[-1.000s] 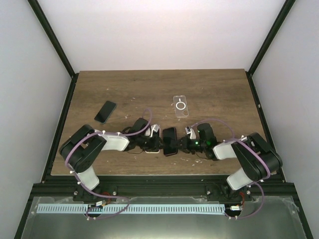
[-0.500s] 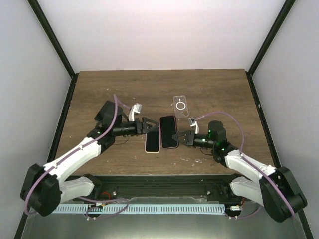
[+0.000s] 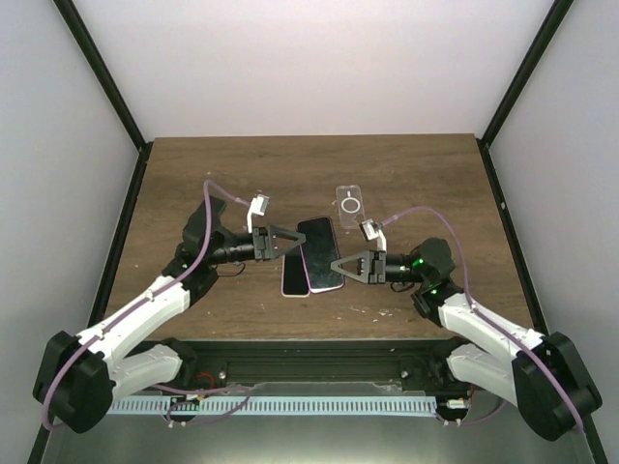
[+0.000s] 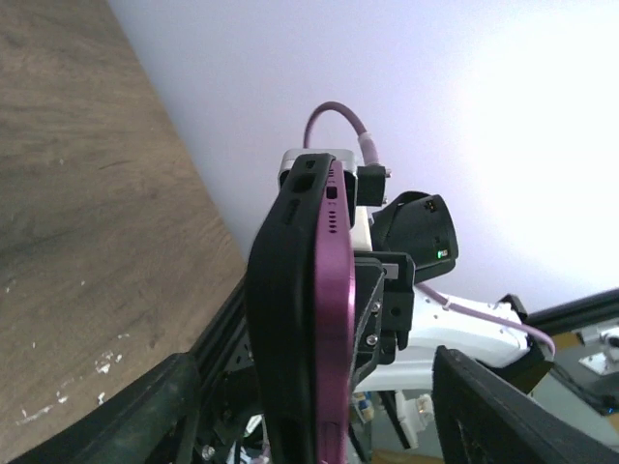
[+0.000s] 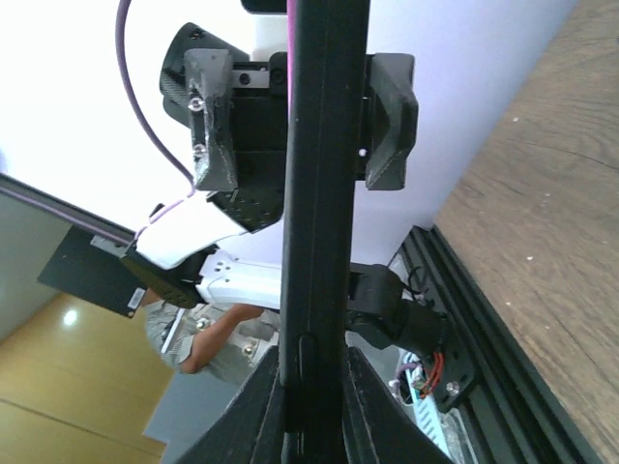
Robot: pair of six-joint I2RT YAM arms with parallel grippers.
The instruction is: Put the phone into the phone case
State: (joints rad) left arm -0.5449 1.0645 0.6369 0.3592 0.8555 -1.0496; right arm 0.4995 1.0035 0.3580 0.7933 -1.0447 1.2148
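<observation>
You are working over a brown wooden table (image 3: 193, 174) boxed in by white walls, with both arm bases bolted at its near edge. Just beyond them, near the middle of the table, the phone (image 3: 319, 253) is held up off the wood. Its dark screen faces the overhead camera and its far end leans a little to the left. Your right gripper (image 3: 336, 266) has it from the right side. In the right wrist view its fingers (image 5: 253, 430) press flat against both faces of the phone, which shows edge-on there as a black slab with a purple rim. Your left gripper (image 3: 293, 243) meets the phone from the opposite side. Its fingers (image 4: 155, 411) stand wide apart in the left wrist view, with the phone in the gap between them and not clamped. On the table beneath the phone's left edge, partly covered by it from above, lies a second phone (image 3: 291, 280). It has a black screen and a pink rim. Farther back, apart from both grippers and flat on the wood, sits the clear phone case (image 3: 350, 207) with a white ring on it. It lies just beyond the phone's far right corner.
</observation>
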